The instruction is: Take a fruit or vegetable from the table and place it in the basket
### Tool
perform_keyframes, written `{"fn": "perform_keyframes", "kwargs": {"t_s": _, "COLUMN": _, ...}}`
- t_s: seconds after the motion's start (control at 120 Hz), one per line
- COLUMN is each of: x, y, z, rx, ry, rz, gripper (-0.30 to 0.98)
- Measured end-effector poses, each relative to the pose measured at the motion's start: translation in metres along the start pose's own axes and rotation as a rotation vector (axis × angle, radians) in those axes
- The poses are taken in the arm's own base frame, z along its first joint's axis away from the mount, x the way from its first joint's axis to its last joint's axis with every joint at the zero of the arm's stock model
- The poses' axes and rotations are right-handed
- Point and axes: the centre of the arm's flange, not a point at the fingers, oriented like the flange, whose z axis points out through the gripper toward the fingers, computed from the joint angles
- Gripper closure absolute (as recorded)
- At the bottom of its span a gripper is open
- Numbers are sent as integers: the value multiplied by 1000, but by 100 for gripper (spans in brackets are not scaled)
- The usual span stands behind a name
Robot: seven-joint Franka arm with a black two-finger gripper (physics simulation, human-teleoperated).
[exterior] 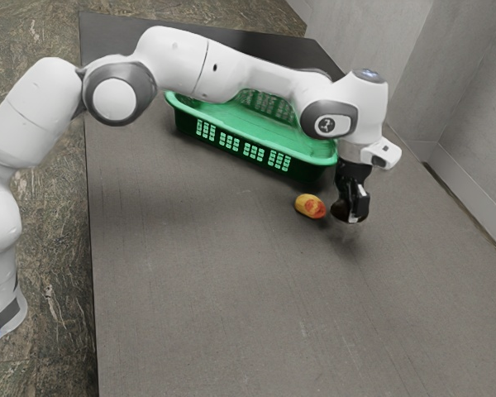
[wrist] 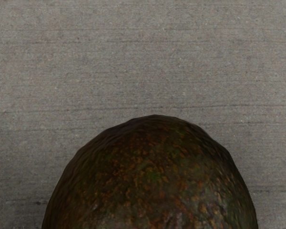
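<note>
The black gripper (exterior: 352,207) points down in front of the green basket's near right corner in the exterior view, shut on a dark brown avocado (exterior: 340,209). One finger crosses in front of the fruit and hides part of it; the far finger is hidden behind. A faint dark smudge lies on the table below them. In the wrist view the rough, brown-speckled avocado (wrist: 155,176) looms large at the lower edge. The green basket (exterior: 231,142) stands behind, partly covered by the arm.
A yellow and red fruit (exterior: 310,206) lies on the grey table (exterior: 231,289), just to the exterior view's left of the gripper. Pale walls (exterior: 467,107) rise beyond the table's far edge.
</note>
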Motion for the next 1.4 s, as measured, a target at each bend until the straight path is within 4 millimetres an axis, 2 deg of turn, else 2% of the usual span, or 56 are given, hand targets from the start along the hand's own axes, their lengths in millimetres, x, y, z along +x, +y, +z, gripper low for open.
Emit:
{"fn": "perform_keyframes", "kwargs": {"t_s": 0.1, "x": -2, "y": -10, "z": -60, "rx": 55, "ry": 80, "rz": -23, "gripper": 36}}
{"fn": "perform_keyframes", "kwargs": {"t_s": 0.158, "x": -6, "y": -25, "z": -97, "rx": 97, "ry": 128, "rz": -53, "gripper": 36}}
{"fn": "perform_keyframes", "kwargs": {"t_s": 0.233, "x": -14, "y": -60, "z": -136, "rx": 151, "ry": 176, "rz": -118, "gripper": 35}}
{"fn": "perform_keyframes", "kwargs": {"t_s": 0.325, "x": -25, "y": -109, "z": -158, "rx": 179, "ry": 199, "rz": -205, "gripper": 36}}
{"fn": "perform_keyframes", "kwargs": {"t_s": 0.442, "x": -42, "y": -168, "z": -175, "rx": 205, "ry": 211, "rz": -307, "gripper": 36}}
{"fn": "perform_keyframes", "kwargs": {"t_s": 0.608, "x": -71, "y": -248, "z": -182, "rx": 251, "ry": 202, "rz": -440, "gripper": 36}}
{"fn": "perform_keyframes", "kwargs": {"t_s": 0.875, "x": -114, "y": -332, "z": -176, "rx": 271, "ry": 168, "rz": -586, "gripper": 36}}
{"fn": "perform_keyframes", "kwargs": {"t_s": 0.933, "x": -118, "y": -340, "z": -177, "rx": 273, "ry": 167, "rz": -600, "gripper": 36}}
{"fn": "perform_keyframes", "kwargs": {"t_s": 1.017, "x": -118, "y": -340, "z": -177, "rx": 274, "ry": 168, "rz": -602, "gripper": 34}}
{"fn": "perform_keyframes", "kwargs": {"t_s": 1.117, "x": -117, "y": -337, "z": -177, "rx": 264, "ry": 169, "rz": -600, "gripper": 17}}
{"fn": "perform_keyframes", "kwargs": {"t_s": 1.258, "x": -115, "y": -334, "z": -176, "rx": 255, "ry": 170, "rz": -597, "gripper": 6}}
{"fn": "perform_keyframes", "kwargs": {"t_s": 1.333, "x": -113, "y": -331, "z": -182, "rx": 231, "ry": 188, "rz": -608, "gripper": 4}}
{"fn": "perform_keyframes", "kwargs": {"t_s": 1.4, "x": -110, "y": -320, "z": -194, "rx": 162, "ry": 222, "rz": -649, "gripper": 2}}
